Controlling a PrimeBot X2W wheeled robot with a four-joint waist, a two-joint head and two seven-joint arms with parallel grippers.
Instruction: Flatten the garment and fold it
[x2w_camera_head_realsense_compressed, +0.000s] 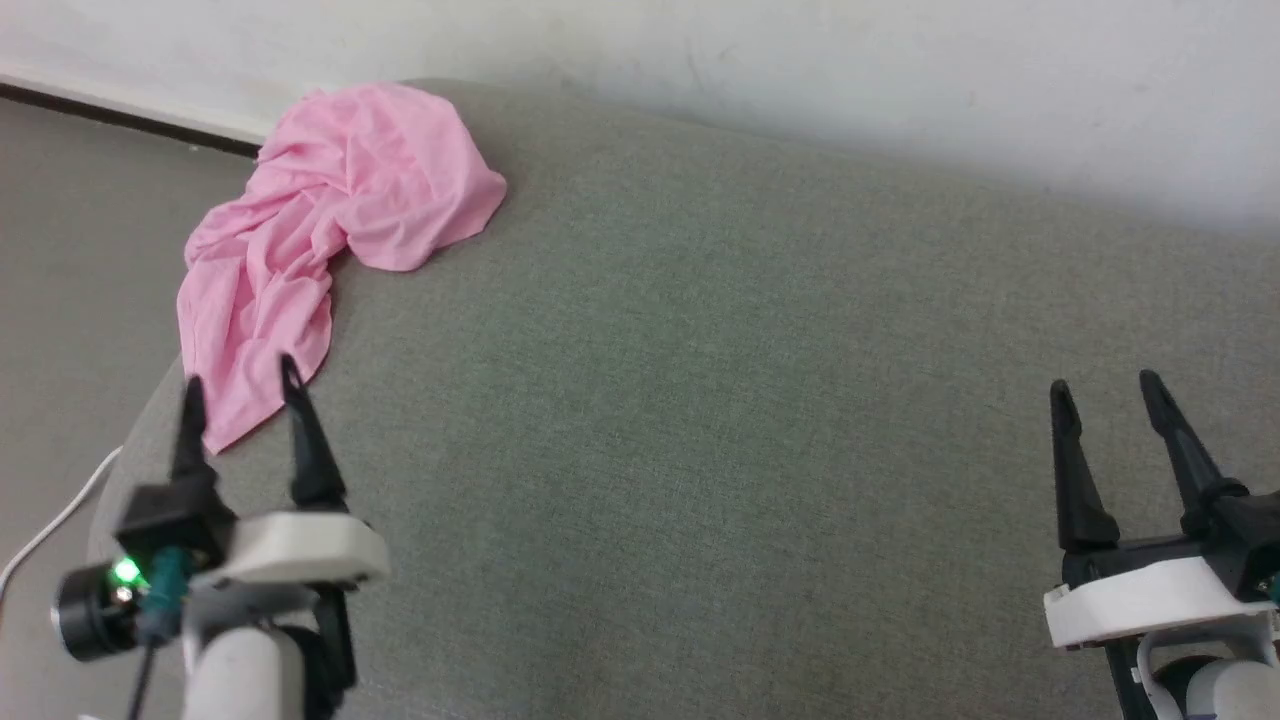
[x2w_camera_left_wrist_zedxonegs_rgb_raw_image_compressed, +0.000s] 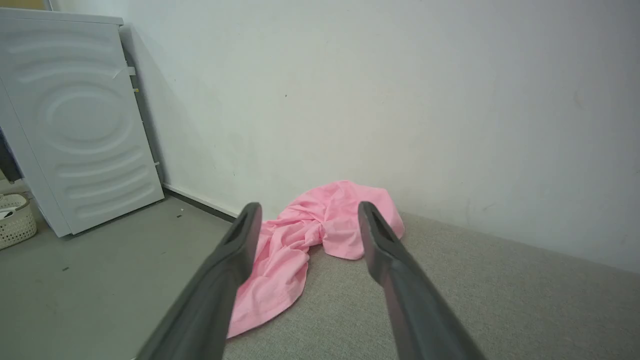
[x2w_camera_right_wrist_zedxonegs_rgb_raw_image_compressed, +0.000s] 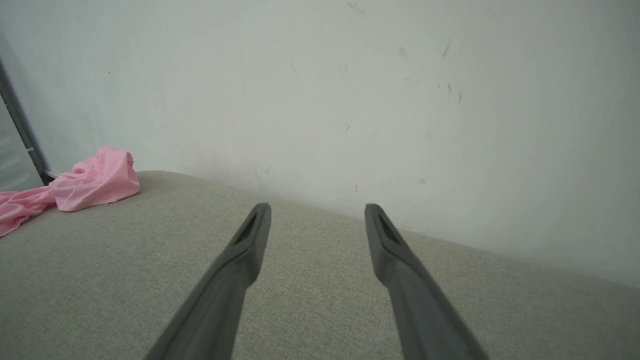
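The garment (x2w_camera_head_realsense_compressed: 330, 230) is a thin light pink cloth, crumpled in a heap at the far left corner of a grey fabric surface (x2w_camera_head_realsense_compressed: 700, 400), with one end trailing toward the left edge. My left gripper (x2w_camera_head_realsense_compressed: 240, 385) hovers open just short of that trailing end, nothing between its fingers. From the left wrist the garment (x2w_camera_left_wrist_zedxonegs_rgb_raw_image_compressed: 300, 235) lies ahead between and beyond the two fingers. My right gripper (x2w_camera_head_realsense_compressed: 1105, 385) stands open at the lower right, far from the cloth. In the right wrist view the garment (x2w_camera_right_wrist_zedxonegs_rgb_raw_image_compressed: 90, 182) sits at the far left.
A white wall (x2w_camera_head_realsense_compressed: 800, 60) runs behind the grey surface. Left of the surface is grey floor (x2w_camera_left_wrist_zedxonegs_rgb_raw_image_compressed: 90, 270) with a white appliance (x2w_camera_left_wrist_zedxonegs_rgb_raw_image_compressed: 75, 125), a pale woven basket (x2w_camera_left_wrist_zedxonegs_rgb_raw_image_compressed: 15, 220) and a white cable (x2w_camera_head_realsense_compressed: 50, 530).
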